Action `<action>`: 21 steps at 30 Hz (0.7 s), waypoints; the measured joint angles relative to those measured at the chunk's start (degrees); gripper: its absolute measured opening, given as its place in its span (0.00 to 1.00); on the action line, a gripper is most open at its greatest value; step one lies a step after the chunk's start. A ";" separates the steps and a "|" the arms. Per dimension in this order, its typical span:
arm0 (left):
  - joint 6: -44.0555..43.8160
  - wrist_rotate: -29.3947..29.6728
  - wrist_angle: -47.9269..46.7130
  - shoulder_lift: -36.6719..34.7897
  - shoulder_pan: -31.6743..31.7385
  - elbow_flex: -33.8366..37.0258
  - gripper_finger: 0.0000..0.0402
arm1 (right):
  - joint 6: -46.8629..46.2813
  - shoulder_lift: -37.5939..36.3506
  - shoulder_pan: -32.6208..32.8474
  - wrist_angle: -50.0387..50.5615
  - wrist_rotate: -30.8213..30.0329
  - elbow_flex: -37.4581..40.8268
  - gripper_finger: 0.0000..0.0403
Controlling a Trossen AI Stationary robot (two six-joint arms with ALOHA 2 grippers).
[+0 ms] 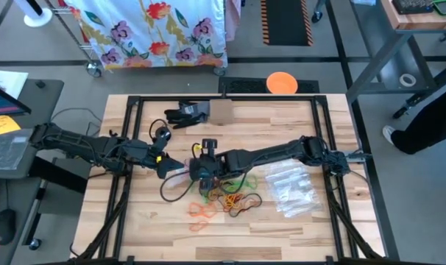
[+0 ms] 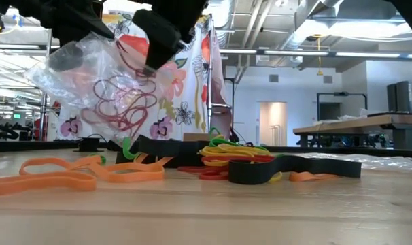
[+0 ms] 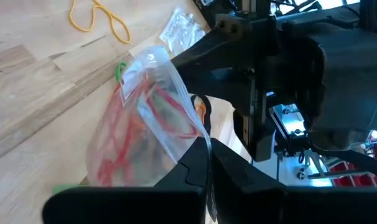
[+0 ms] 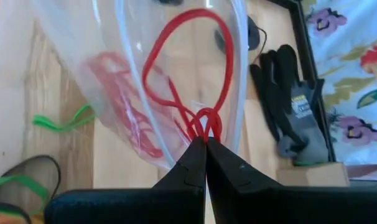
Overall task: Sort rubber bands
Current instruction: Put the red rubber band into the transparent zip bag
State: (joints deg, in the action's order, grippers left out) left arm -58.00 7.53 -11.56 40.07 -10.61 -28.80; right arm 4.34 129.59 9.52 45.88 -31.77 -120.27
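A clear plastic bag (image 3: 145,124) with red rubber bands (image 2: 121,102) inside hangs above the table's middle, between my two grippers. My left gripper (image 3: 208,149) comes from the table's left and is shut on the bag. My right gripper (image 4: 206,142) comes from the right and is shut on a red rubber band (image 4: 188,37) at the bag's mouth. Below and to the right of them, a heap of loose rubber bands (image 1: 230,195) in red, yellow, green and black lies on the wood. Orange bands (image 1: 201,212) lie nearer the front edge. My left gripper pinches the bag's top edge (image 3: 198,127) between its two fingers, coming from the table's left and slanting down. The bag hangs clear of the table, sagging below the fingers. My right gripper pinches a bunched part of the red band (image 4: 205,124) at its fingertips, slanting down from the table's right. The band's loop (image 4: 176,28) stretches away from the fingers, by the bag's clear wall.
A stack of clear zip bags (image 1: 289,190) lies on the table's right part. A black glove (image 1: 186,114) and a small cardboard box (image 1: 221,110) sit near the far edge. A black cable (image 1: 171,193) curves in the air from the right gripper's wrist.
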 joint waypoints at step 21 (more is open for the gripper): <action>-1.60 2.19 0.55 0.02 -0.07 0.00 0.00 | 8.01 0.02 1.20 -2.72 0.50 -1.31 0.00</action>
State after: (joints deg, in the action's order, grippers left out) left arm -59.60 9.72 -11.00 40.10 -10.68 -28.80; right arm 12.34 129.60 10.72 43.16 -31.27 -121.58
